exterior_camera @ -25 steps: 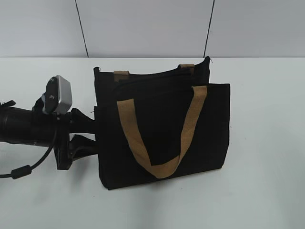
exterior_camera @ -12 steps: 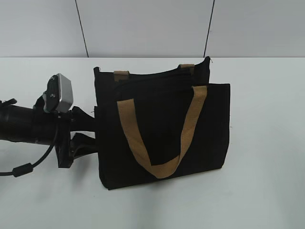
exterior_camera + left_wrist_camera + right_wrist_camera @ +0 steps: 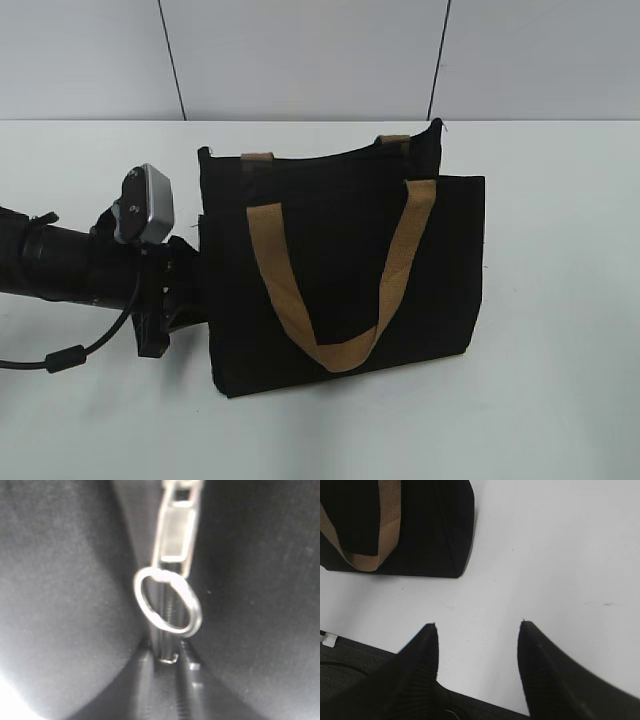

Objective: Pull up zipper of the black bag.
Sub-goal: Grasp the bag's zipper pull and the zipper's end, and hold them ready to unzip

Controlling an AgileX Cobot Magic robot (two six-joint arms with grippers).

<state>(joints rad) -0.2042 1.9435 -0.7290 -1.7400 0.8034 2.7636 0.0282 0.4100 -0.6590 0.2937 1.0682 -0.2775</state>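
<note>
The black bag lies flat on the white table with its tan handles on top. It also shows at the top left of the right wrist view. The zipper runs along its far edge. In the left wrist view the silver pull tab with a ring lies very close on the zip line. My left gripper is at the bag's left end, its fingers part open and closing at the zipper's end. My right gripper is open and empty over bare table, away from the bag.
The left arm and its cable lie along the table's left side. A grey panelled wall stands behind the table. The table's near edge shows in the right wrist view.
My left gripper has moved right into the bag's left end and its fingers have drawn together. The top of the bag has stayed nearly as it was.
</note>
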